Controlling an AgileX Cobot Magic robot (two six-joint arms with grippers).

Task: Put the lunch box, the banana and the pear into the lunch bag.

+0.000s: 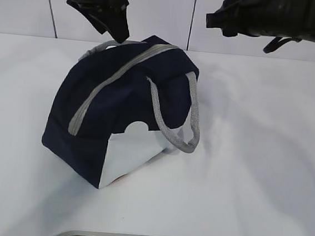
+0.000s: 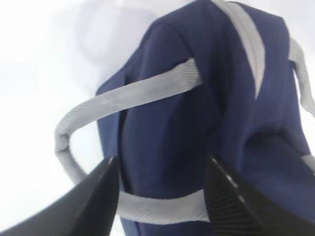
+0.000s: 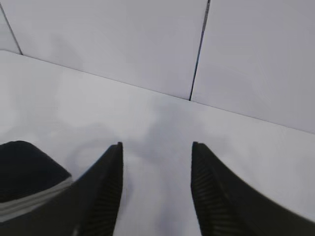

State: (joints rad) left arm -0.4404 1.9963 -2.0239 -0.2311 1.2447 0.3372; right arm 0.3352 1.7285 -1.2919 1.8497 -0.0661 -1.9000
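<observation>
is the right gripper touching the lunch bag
Apart. In the exterior view the right gripper hangs above the table, clear of the lunch bag.

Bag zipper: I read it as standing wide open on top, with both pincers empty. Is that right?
No. The zipper is closed along the top of the bag, as the exterior view shows. The rest holds: the left pincer and right pincer grip nothing.

The lunch bag [image 1: 113, 114] is zipped, its contents hidden; both arms are cut off by the exterior view's top edge.
</observation>
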